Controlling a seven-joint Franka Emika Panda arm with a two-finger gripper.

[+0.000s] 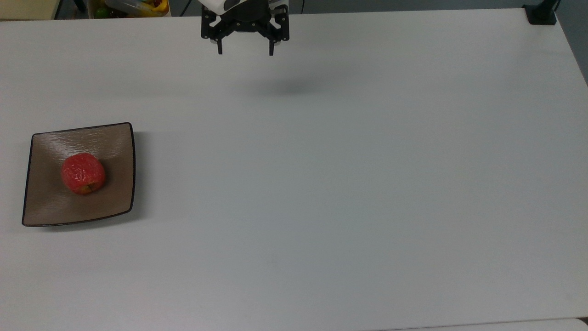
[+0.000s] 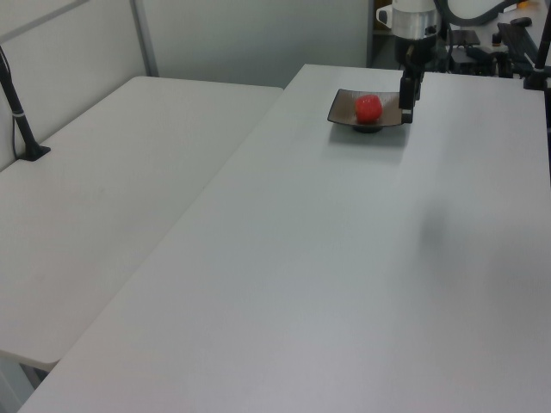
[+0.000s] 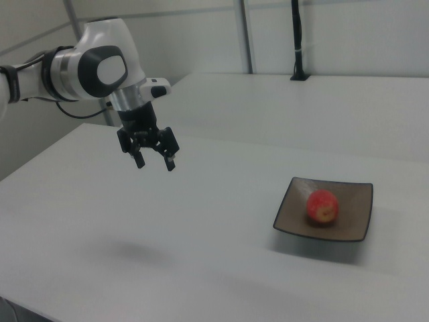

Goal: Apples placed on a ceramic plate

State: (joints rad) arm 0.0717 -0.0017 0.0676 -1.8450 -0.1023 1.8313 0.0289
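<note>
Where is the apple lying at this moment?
The apple lies on the square brown plate, near its middle, at the top view's left edge of the white table, far from the open gripper.

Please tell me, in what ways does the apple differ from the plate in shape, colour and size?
The apple is round, while the plate is square and nearly flat. The apple is red with a yellowish patch; the plate is glossy tan-brown with a thin dark rim. The apple is much smaller and lies on the plate. Both rest far from the open claw.
</note>
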